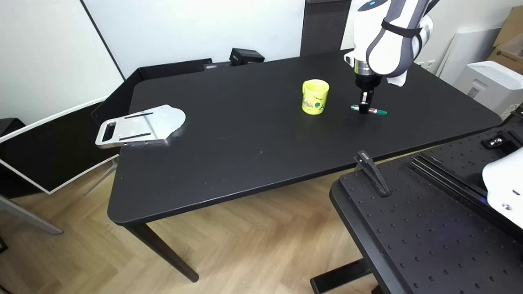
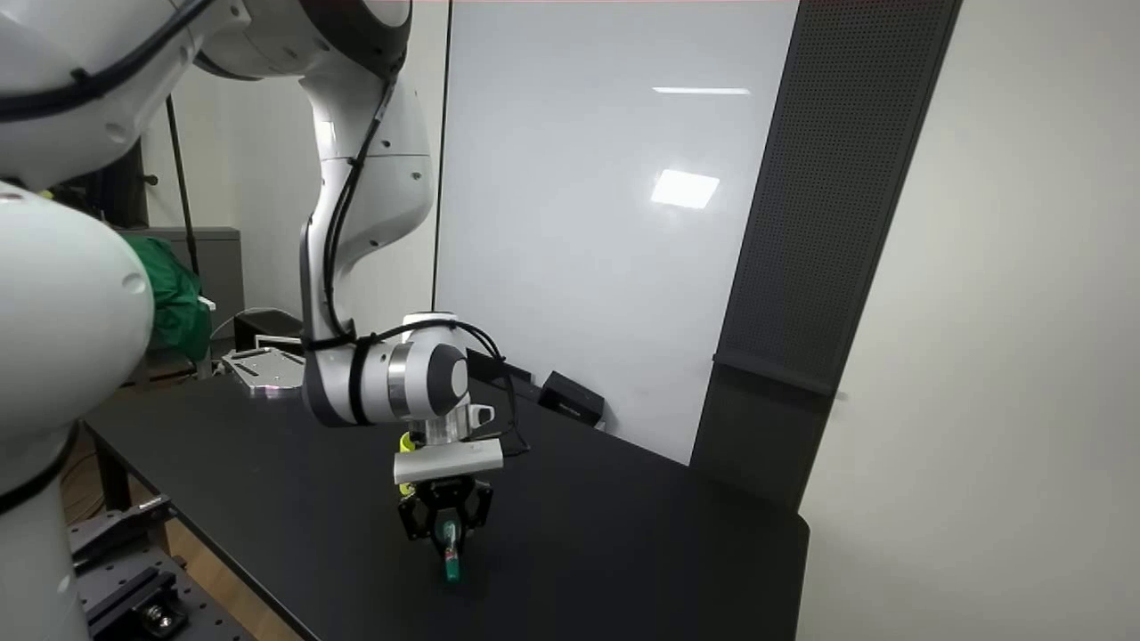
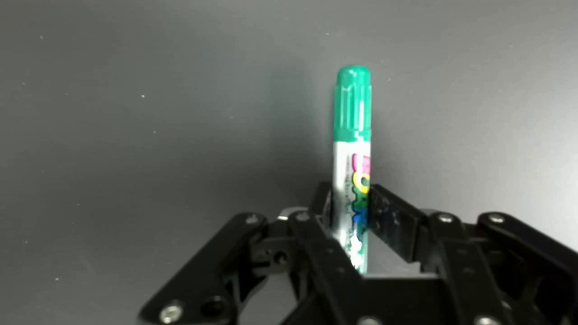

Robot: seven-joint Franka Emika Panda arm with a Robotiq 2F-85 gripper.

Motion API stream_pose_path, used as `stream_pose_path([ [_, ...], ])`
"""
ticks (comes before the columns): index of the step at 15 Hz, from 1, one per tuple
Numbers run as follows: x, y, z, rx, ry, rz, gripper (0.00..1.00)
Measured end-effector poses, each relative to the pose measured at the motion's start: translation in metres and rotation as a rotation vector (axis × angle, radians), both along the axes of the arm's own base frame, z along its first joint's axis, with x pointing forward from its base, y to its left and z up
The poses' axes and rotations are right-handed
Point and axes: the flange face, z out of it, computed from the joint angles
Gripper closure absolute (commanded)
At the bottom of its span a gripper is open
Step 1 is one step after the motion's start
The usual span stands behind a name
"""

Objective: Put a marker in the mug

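The marker is green-capped with a white, colourfully printed body (image 3: 352,113). My gripper (image 3: 351,205) is shut on its middle, with a finger pad against each side. The capped end points away from the gripper in the wrist view. In both exterior views the marker (image 1: 381,112) (image 2: 451,566) lies about level in the gripper (image 1: 363,109) (image 2: 450,537), close to the table; I cannot tell whether it touches. The yellow mug (image 1: 314,98) stands upright a short way from the gripper. In an exterior view the mug (image 2: 406,442) is mostly hidden behind the arm.
A flat white-grey tray-like object (image 1: 151,122) overhangs the far end of the black table (image 1: 229,134). A black box (image 1: 246,56) stands behind the table by the whiteboard. A perforated bench (image 1: 425,228) with a black clamp (image 1: 372,173) adjoins the table's edge.
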Motion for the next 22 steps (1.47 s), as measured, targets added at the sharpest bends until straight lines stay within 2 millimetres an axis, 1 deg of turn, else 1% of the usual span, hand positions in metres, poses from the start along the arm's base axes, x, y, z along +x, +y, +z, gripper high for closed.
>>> stream_pose_path([
  [2,0.008,0.002,0.018,-0.017,0.014,-0.019,0.94],
  [5,0.021,0.011,0.055,-0.036,0.018,-0.025,0.94],
  [8,0.027,0.021,0.086,-0.040,0.031,-0.026,0.94],
  [11,0.033,0.033,0.112,-0.016,0.025,-0.026,0.94],
  [13,0.037,0.044,0.124,0.025,-0.010,-0.022,0.94],
  [15,0.044,0.056,0.133,0.083,-0.068,-0.021,0.94],
  [18,0.055,0.071,0.145,0.183,-0.196,-0.039,0.94],
  [20,0.060,0.078,0.153,0.243,-0.281,-0.063,0.94],
  [22,0.063,0.082,0.155,0.297,-0.345,-0.097,0.94],
])
